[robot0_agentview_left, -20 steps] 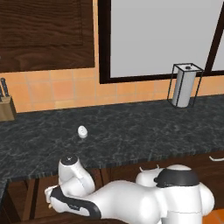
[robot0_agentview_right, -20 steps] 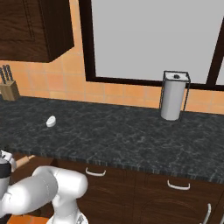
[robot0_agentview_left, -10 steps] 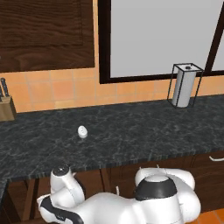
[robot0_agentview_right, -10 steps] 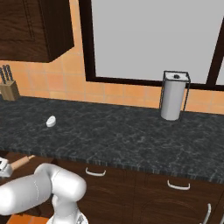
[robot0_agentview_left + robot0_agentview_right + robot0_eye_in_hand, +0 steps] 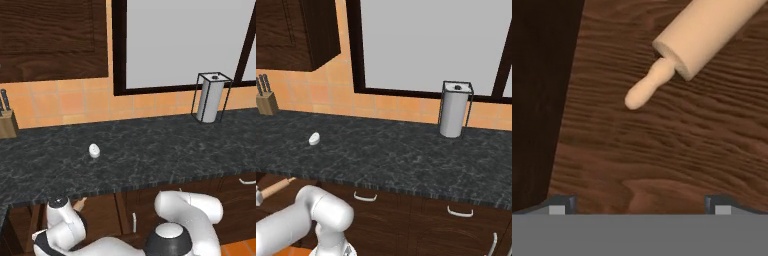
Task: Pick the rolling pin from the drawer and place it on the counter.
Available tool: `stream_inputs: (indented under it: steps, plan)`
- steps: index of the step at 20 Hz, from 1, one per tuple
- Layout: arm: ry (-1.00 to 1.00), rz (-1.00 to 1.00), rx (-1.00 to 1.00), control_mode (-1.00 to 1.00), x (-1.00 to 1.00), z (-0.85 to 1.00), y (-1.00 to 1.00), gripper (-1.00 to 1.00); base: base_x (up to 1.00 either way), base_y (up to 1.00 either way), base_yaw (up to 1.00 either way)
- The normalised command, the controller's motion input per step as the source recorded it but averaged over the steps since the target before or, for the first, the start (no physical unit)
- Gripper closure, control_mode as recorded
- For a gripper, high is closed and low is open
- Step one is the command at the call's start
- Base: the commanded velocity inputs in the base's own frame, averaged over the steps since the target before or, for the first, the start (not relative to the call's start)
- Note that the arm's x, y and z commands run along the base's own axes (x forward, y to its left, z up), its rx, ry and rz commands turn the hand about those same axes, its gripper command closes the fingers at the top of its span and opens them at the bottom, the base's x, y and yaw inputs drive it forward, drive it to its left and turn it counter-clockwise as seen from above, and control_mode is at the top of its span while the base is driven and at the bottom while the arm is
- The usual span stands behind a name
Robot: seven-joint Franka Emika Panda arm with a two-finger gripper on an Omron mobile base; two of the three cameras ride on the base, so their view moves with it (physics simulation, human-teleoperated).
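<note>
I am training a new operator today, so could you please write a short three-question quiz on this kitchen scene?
1. True or false: the rolling pin lies on the drawer bottom, not between the fingertips.
2. Multiple choice: what stands on the counter at the window? A) a kettle B) a paper towel holder C) a toaster
3. Fill in: the small white object lies on the ____.

Key: 1 true; 2 B; 3 counter.
</note>
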Motion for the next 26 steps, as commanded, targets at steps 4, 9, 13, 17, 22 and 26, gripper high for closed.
stream_inputs:
  steps: [4,9,13,17,22,26]
  plan:
    - [0.01,0.00,0.00,-1.00,-0.43,-0.29,0.28,-1.00,0.00,0.00,0.00]
    - [0.04,0.00,0.00,-1.00,-0.53,-0.13,0.34,-1.00,0.00,0.00,0.00]
    - [0.09,0.00,0.00,-1.00,-0.70,-0.01,0.46,-1.00,0.00,0.00,0.00]
    - [0.12,-0.02,0.00,-1.00,-0.84,0.00,0.41,-1.00,0.00,0.00,0.00]
    - [0.03,-0.04,0.00,-1.00,-0.99,-0.08,0.30,-1.00,0.00,0.00,0.00]
    - [0.00,-0.01,0.00,-1.00,-0.93,0.00,0.17,-1.00,0.00,0.00,0.00]
